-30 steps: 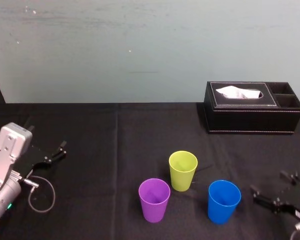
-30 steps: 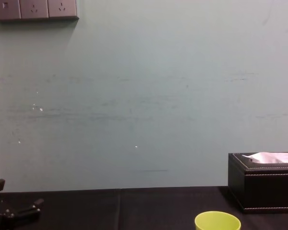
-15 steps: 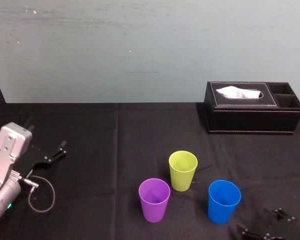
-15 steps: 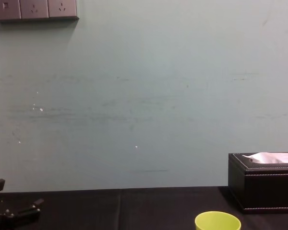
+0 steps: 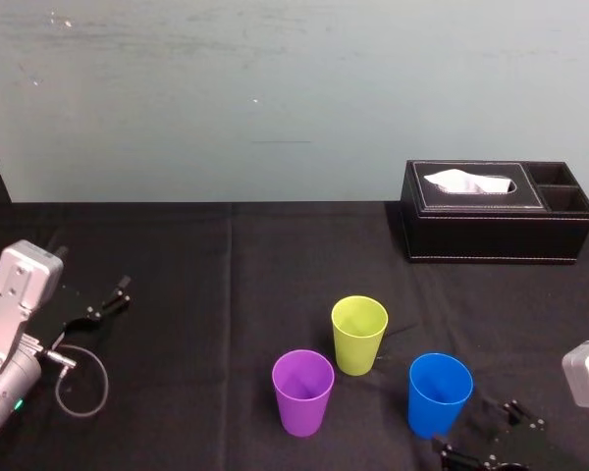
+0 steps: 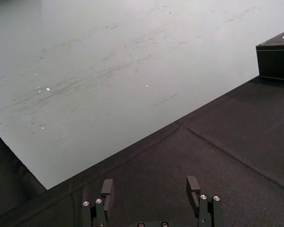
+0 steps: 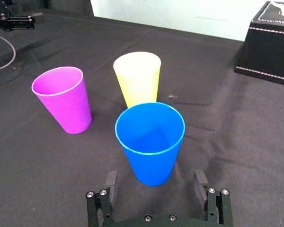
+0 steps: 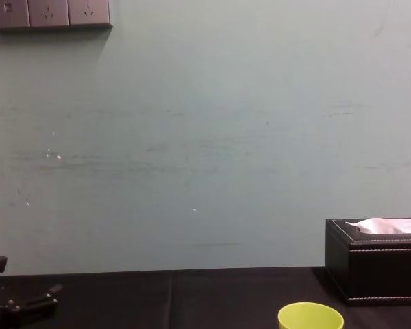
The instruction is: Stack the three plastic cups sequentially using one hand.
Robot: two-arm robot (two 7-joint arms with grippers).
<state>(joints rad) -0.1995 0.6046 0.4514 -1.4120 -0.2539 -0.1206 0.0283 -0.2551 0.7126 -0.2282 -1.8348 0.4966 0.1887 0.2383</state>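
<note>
Three plastic cups stand upright on the black table: a yellow-green cup (image 5: 359, 334), a purple cup (image 5: 302, 392) in front of it to the left, and a blue cup (image 5: 439, 394) to the right. My right gripper (image 5: 479, 432) is low at the near right, just in front of the blue cup. In the right wrist view the right gripper (image 7: 155, 179) is open. The blue cup (image 7: 151, 142) stands at its fingertips, and neither finger touches it. The purple cup (image 7: 64, 99) and yellow-green cup (image 7: 137, 78) lie beyond. My left gripper (image 5: 103, 302) rests open at the far left, nothing in it.
A black tissue box (image 5: 496, 211) stands at the back right, well behind the cups. A loop of cable (image 5: 79, 383) lies by the left arm. The wall closes off the table's far edge. Bare black cloth (image 5: 226, 285) lies between the left arm and the cups.
My right gripper has swung from the right of the blue cup in towards its near side, and now faces it. The cups and the left arm have not moved.
</note>
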